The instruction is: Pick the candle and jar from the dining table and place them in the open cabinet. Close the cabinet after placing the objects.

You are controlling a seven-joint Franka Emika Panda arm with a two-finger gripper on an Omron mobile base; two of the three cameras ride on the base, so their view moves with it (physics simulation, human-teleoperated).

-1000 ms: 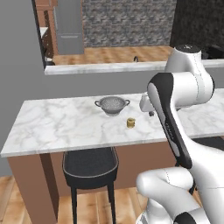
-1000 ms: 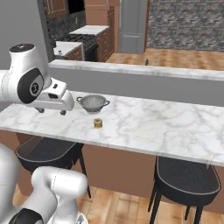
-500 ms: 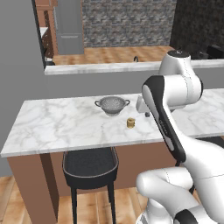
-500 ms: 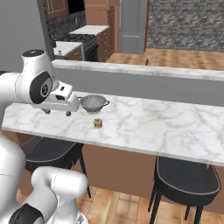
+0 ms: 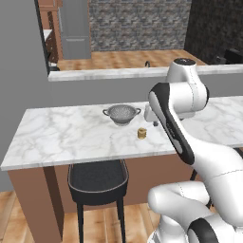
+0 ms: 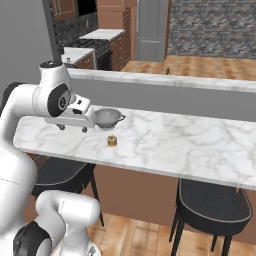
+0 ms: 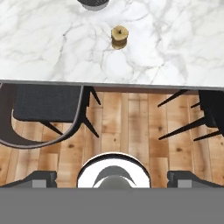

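The candle (image 5: 141, 133) (image 6: 112, 141) (image 7: 119, 36), a squat yellow-gold cylinder, stands on the white marble dining table (image 5: 66, 137) (image 6: 200, 145) (image 7: 52, 48), a little in front of the steel colander. My gripper (image 6: 72, 128) (image 5: 153, 121) (image 7: 113, 178) hangs open and empty above the table. It is beside the candle and apart from it, nearer the table's front edge. In the hand view the candle lies ahead near the top, with the table edge and wooden floor below it. The jar and the cabinet are out of view.
A steel colander (image 5: 122, 114) (image 6: 108, 118) with two handles sits behind the candle. Dark stools (image 5: 97, 178) (image 6: 212, 200) stand under the table's front edge. A raised grey counter ledge (image 5: 109, 73) runs behind the table.
The arm has swung so its upper part leans closer over the table, and the hand has shifted a little toward the colander. The jaws stayed open. Candle and colander have not moved.
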